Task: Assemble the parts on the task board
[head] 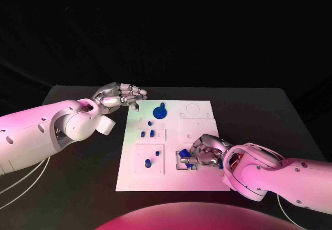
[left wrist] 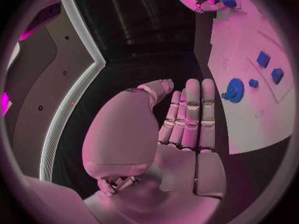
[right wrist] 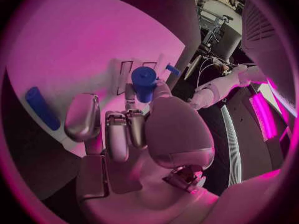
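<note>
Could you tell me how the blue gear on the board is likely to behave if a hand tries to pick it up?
The blue gear lies flat on the task board, so it probably won't roll, but offers little edge to pinch. It looks rigid and light. Its toothed rim may aid grip.

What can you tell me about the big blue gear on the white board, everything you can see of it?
The blue gear is a round, toothed piece that looks like plastic, lying flat on the task board near its far edge. A small blue knob-like piece sits just beyond it, close enough that I cannot tell whether they join. Neither hand touches it: the left hand hovers off the board's far left corner, and the left wrist view shows the gear beside those fingers, apart from them.
</note>
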Controlling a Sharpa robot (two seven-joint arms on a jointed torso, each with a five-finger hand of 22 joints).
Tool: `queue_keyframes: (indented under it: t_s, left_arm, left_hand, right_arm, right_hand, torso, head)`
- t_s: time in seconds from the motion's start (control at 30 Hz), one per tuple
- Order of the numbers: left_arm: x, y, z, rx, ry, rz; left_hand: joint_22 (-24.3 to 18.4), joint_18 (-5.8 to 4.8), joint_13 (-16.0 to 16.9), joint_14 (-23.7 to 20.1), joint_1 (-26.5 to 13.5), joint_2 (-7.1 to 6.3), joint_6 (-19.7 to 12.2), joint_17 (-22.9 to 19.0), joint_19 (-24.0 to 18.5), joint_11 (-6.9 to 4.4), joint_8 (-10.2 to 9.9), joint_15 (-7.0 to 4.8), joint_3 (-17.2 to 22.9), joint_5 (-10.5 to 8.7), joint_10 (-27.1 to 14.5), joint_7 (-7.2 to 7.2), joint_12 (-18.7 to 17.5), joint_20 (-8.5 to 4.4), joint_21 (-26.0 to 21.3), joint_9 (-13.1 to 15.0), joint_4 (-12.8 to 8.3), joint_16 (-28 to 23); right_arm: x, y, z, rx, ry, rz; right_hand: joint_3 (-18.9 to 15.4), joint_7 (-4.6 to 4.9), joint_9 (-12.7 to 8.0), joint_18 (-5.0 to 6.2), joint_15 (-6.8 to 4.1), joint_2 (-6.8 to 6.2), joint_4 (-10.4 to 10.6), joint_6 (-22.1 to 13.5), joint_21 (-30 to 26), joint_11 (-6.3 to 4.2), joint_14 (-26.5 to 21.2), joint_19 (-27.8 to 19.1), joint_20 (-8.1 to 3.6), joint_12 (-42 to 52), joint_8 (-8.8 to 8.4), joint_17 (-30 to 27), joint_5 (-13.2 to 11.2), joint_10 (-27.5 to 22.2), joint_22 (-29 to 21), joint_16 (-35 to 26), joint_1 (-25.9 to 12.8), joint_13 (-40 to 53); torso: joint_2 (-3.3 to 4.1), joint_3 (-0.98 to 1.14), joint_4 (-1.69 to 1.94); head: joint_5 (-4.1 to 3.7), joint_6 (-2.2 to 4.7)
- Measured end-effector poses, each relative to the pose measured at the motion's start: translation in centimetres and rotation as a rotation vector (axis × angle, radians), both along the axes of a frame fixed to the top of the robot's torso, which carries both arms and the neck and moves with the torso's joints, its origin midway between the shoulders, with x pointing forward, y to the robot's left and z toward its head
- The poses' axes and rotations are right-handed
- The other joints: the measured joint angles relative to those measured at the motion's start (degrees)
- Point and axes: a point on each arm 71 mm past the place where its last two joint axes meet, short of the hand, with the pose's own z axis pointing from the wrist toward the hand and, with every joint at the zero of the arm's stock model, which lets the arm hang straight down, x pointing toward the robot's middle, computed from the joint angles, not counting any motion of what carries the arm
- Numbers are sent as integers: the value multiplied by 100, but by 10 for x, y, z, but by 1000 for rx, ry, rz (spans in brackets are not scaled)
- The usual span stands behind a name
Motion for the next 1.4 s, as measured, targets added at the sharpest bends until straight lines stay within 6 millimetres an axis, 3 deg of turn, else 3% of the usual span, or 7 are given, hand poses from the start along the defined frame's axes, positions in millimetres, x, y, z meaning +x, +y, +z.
queue_keyframes:
  t_s: [0.17,0.4,0.67,0.83,1.2,1.3,1.4]
  left_arm:
    - [0,0,0,2,0,-1]
    - [0,1,0,4,1,-2]
    - [-1,1,0,6,1,-2]
    - [-1,2,0,7,1,-1]
    - [-1,2,0,8,2,-2]
    - [-1,2,0,8,2,-2]
    - [-1,2,0,8,2,-2]
  left_hand:
    - [0,0,0,0,0,0,0,0,0,0,0,0,0,0,0,0,0,0,0,0,0,0]
    - [0,0,0,0,0,0,0,0,0,0,0,0,0,0,0,0,0,0,0,0,0,0]
    - [0,0,-5,0,0,0,-42,0,0,0,21,0,0,0,0,0,0,0,-22,0,0,0]
    - [-5,-1,-5,0,0,0,-42,0,0,0,21,0,0,0,0,0,0,0,-22,0,0,0]
    - [-5,0,-5,0,0,0,-42,1,0,0,20,0,0,0,0,0,0,0,-22,0,0,0]
    - [-5,0,-5,0,0,0,-42,1,0,0,20,0,0,0,0,0,0,0,-22,0,0,0]
    - [-5,0,-4,0,0,0,-42,0,0,0,20,0,0,0,0,0,0,0,-22,0,0,0]
  right_arm:
    - [0,1,0,-2,-3,2]
    - [0,2,-2,-8,-2,0]
    - [1,1,-3,-15,2,-3]
    - [1,0,-4,-19,3,-8]
    - [2,0,-4,-23,2,-12]
    - [2,0,-4,-22,0,-14]
    - [2,0,-4,-20,-1,-16]
  right_hand:
    - [-69,-21,-13,0,0,-16,6,21,0,0,0,0,0,0,1,0,-4,0,0,0,-37,0]
    - [-266,-143,53,1,-1,130,1,146,0,-1,-1,-22,-21,0,44,-1,-4,1,-1,0,-402,5]
    - [-340,-297,137,1,-1,-159,18,341,-19,-2,-1,-22,-21,-18,91,-1,24,1,-1,0,-702,4]
    - [-136,-278,166,1,-1,-408,13,257,-119,-3,-1,-22,-21,-88,111,-1,55,0,-2,0,-951,4]
    - [-64,-259,180,1,-1,-491,21,238,-198,-3,-1,-22,-21,-155,111,-2,55,0,-2,0,-1034,3]
    - [-34,-259,205,1,-1,-641,38,238,-198,-3,-1,-22,-21,-155,111,-2,55,0,-2,0,-1184,3]
    - [-18,-259,215,1,-1,-673,23,238,-204,-2,-1,-22,-21,-177,111,-2,78,0,-3,0,-1278,3]
  torso:
    - [-2,-1,0]
    - [-3,1,3]
    - [-6,-2,5]
    - [-8,-4,6]
    - [-4,-8,6]
    - [-4,-4,7]
    - [-4,-4,8]
  head:
    - [3,-4]
    - [4,0]
    - [8,-5]
    - [8,-8]
    - [8,-21]
    - [4,-27]
    - [2,-31]
